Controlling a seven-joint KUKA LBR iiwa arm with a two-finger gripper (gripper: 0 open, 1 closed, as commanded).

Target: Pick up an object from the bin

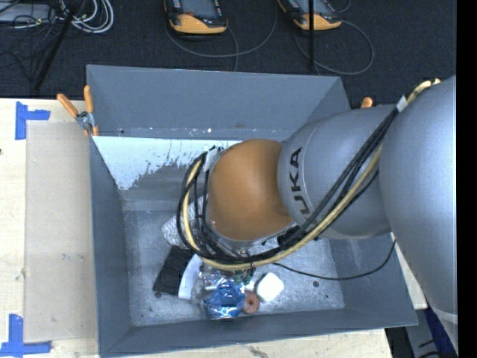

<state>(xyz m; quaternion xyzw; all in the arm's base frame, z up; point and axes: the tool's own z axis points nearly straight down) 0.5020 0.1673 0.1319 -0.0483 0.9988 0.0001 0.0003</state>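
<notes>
A blue crinkled packet [223, 301] lies near the bin's front wall, just below the arm's orange cover. A small reddish-brown ring [251, 303] rests against its right side. Right of the ring sits a white block [270, 286]. A black flat rectangular thing [172, 271] lies to the left, with a white piece [189, 283] leaning beside it. A pale clear-plastic thing [172, 234] peeks out from under the cover's left edge.
The arm reaches in from the right, and its orange cover with looped cables hangs over the middle of the bin floor, hiding what lies beneath. Bare floor shows at the bin's left and at the right front.
</notes>
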